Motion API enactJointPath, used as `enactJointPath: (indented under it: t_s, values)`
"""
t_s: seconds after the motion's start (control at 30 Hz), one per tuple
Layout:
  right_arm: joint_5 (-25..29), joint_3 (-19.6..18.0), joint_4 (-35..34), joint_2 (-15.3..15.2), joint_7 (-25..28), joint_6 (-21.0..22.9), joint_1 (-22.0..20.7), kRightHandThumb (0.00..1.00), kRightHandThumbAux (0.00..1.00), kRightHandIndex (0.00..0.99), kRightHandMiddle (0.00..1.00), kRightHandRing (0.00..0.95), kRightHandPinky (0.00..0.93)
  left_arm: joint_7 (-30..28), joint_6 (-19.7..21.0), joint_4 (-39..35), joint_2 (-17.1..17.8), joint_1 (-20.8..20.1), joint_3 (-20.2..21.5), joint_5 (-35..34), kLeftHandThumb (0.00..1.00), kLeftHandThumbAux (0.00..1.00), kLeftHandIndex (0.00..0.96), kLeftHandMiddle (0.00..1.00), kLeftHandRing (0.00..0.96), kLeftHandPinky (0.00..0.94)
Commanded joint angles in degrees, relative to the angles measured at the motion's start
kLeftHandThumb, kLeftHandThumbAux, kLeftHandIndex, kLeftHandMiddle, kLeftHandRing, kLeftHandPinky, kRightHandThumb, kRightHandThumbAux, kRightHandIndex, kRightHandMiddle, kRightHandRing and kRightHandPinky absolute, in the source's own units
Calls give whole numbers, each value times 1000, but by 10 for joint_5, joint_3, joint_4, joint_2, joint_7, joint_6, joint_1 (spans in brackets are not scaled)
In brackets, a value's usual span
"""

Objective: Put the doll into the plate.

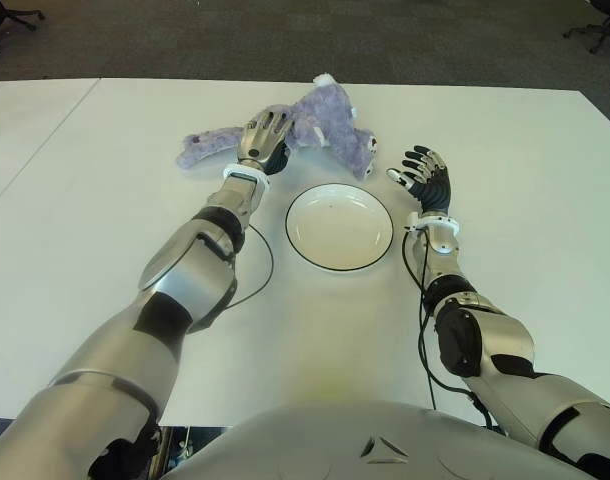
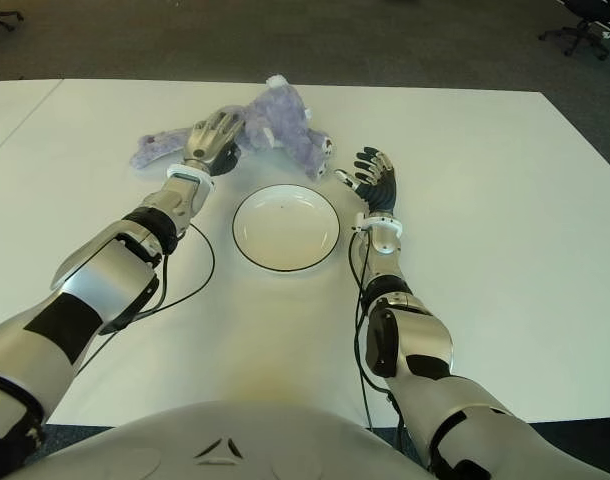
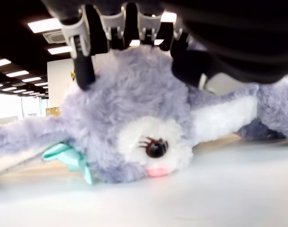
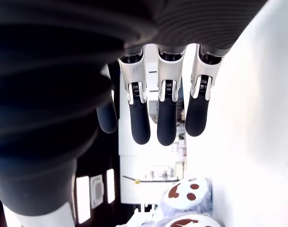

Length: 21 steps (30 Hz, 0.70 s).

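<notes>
While lying flat, doll (image 1: pixel 325 125) fluffy lilac; teal bow | left hand (image 1: pixel 265 135) atop

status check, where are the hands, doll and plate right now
Left hand on the doll, fingers over its head, grip not confirmed. Right hand open, right of the plate. Plate empty, path clear.

A: What does the left hand (image 1: pixel 264 137) hide?
B: The doll's (image 1: pixel 325 125) middle; whether its fingers (image 3: pixel 82 56) truly grip can't be told
A: And the feet?
B: Cut off in the right wrist view
</notes>
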Motion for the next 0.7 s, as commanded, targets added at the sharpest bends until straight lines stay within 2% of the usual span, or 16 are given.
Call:
enactJointPath:
  t_s: [0.03, 0.07, 0.1, 0.17, 0.2, 0.27, 0.43, 0.47, 0.53, 0.7]
  values:
    - [22, -16, 91, 39, -6, 93, 156, 0, 847, 237, 300, 307, 322, -43, 2, 14, -19, -9, 21, -19, 991, 392, 107, 0, 204, 444]
    - [22, -16, 91, 40, -5, 93, 156, 0, 845, 236, 298, 305, 309, -44, 1, 14, -19, -10, 24, -21, 997, 625, 136, 15, 235, 427]
    - [23, -16, 91, 40, -3, 94, 156, 0, 844, 235, 298, 304, 306, -47, 3, 14, -20, -9, 28, -26, 999, 684, 143, 19, 243, 423]
    - [23, -17, 91, 39, -2, 97, 157, 0, 831, 231, 291, 291, 275, -51, 6, 14, -22, -9, 35, -32, 1000, 693, 217, 154, 343, 473]
    - [23, -17, 92, 38, -2, 99, 158, 0, 830, 229, 293, 293, 300, -52, 7, 14, -23, -9, 37, -34, 1000, 692, 290, 256, 359, 483]
    - [21, -16, 92, 39, -6, 99, 158, 0, 825, 228, 295, 294, 302, -51, 8, 14, -23, -9, 41, -36, 1000, 691, 321, 299, 363, 486]
    - [19, -13, 91, 41, -11, 94, 156, 0, 824, 231, 298, 298, 302, -50, 15, 14, -25, -6, 49, -41, 1000, 694, 365, 344, 361, 474]
    - [18, -12, 91, 41, -11, 93, 156, 0, 833, 232, 298, 299, 303, -50, 16, 14, -25, -5, 50, -42, 1000, 680, 391, 344, 422, 497]
    - [19, -13, 90, 41, -10, 91, 156, 0, 842, 232, 297, 300, 309, -51, 20, 14, -26, -4, 53, -42, 1000, 674, 406, 349, 444, 496]
    - [21, -14, 90, 41, -2, 92, 156, 0, 853, 234, 297, 301, 303, -47, 28, 14, -26, -1, 56, -42, 1000, 678, 415, 346, 430, 476]
